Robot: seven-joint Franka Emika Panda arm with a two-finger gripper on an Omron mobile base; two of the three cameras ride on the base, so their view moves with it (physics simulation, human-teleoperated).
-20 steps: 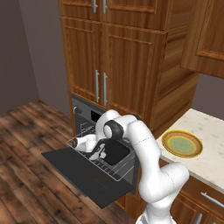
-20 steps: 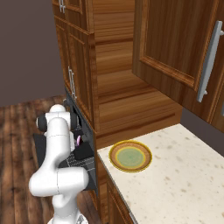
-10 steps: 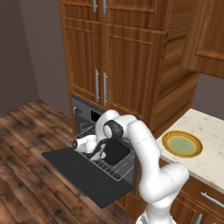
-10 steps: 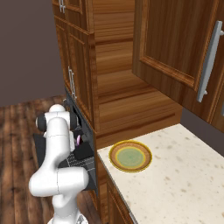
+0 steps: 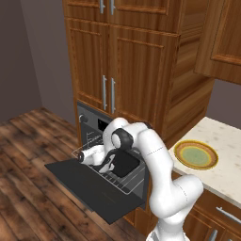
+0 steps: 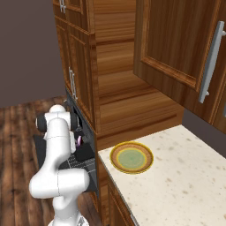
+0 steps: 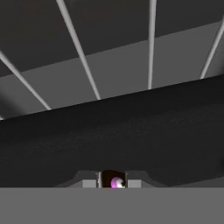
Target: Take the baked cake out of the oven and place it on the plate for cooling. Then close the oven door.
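The oven sits in the wooden cabinetry with its oven door dropped open and flat. My arm reaches down onto the pulled-out wire rack, over a black baking tray. My gripper is low at the tray. In the hand view its fingertips are shut on the baked cake, a small dark brown piece with a pink spot. From the right base view a pinkish bit of the cake shows by the hand. The plate, yellow-rimmed and pale green, rests empty on the counter.
A speckled cream counter runs right of the oven. Tall wooden cabinet doors stand above the oven, and an upper cabinet hangs over the counter. Dark wood floor lies in front of the open door.
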